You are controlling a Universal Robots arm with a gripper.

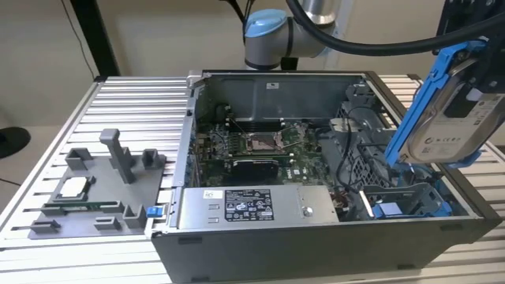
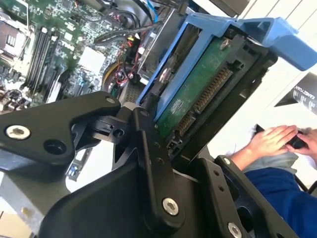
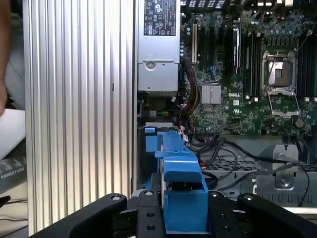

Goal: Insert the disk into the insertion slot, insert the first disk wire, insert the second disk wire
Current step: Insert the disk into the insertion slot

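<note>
My gripper (image 1: 472, 89) is shut on the disk (image 1: 451, 127), a silver-grey drive with a white label in a bright blue carrier (image 1: 426, 94). It hangs tilted, nearly on edge, above the case's corner at the exterior view's right. The insertion slot (image 1: 404, 198), a grey metal bay with blue rails, lies directly below it, apart from the disk. In the second wrist view the disk's green circuit board (image 2: 198, 94) and connectors face the camera between my black fingers (image 2: 148, 148). In the first wrist view the carrier (image 3: 181, 186) sits in my gripper (image 3: 183, 220). Black cables (image 1: 353, 151) trail beside the bay; which are the disk wires I cannot tell.
The open computer case (image 1: 316, 242) stands on a ribbed aluminium table (image 1: 126, 118), with the motherboard (image 1: 261, 148) and a grey labelled power-supply box (image 1: 252, 207) inside. A grey fixture tray (image 1: 94, 189) lies at the exterior view's left. A person's hands (image 2: 277, 139) are beyond the table.
</note>
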